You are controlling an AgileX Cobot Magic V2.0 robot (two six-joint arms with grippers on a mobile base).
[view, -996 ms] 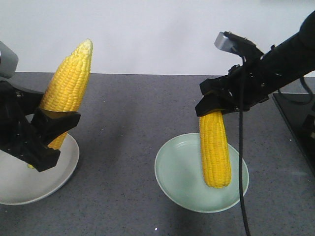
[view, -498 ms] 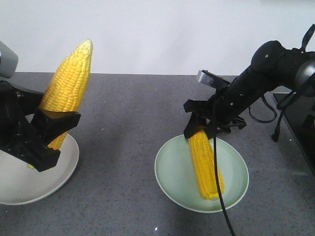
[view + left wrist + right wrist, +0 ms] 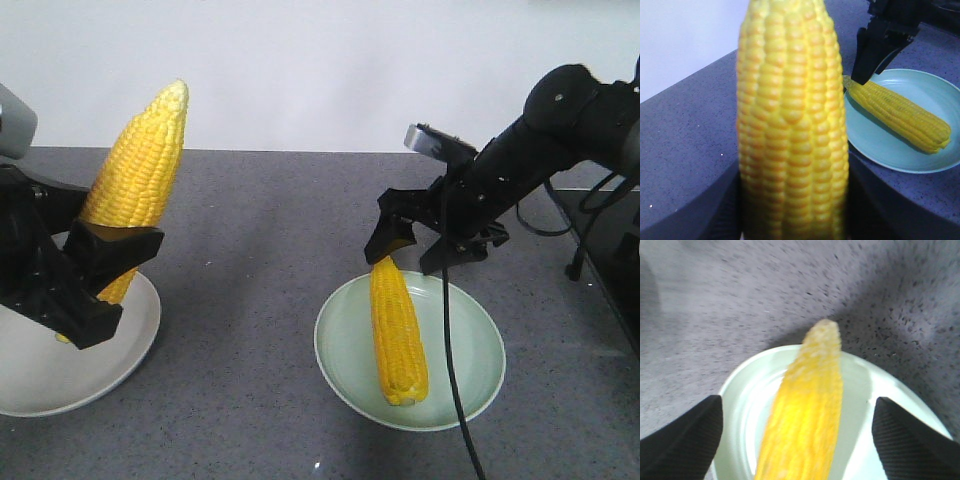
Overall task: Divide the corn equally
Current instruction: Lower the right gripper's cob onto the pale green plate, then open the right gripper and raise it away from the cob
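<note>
Dark speckled counter (image 3: pixel 260 250), white wall (image 3: pixel 320 70); left tool (image 3: pixel 95 265) pinches corn (image 3: pixel 135 175), right tool (image 3: pixel 412 245) seemingly spread.

Blurry corn (image 3: pixel 805 415) between parted fingers (image 3: pixel 682 440)

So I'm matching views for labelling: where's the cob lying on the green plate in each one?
Front view: cob lies lower centre-right.
Left wrist view: cob at right, behind the held cob.
Right wrist view: cob bottom centre, pale tip up, between the open tool's fingers.
Shared landmark: green plate.
</note>
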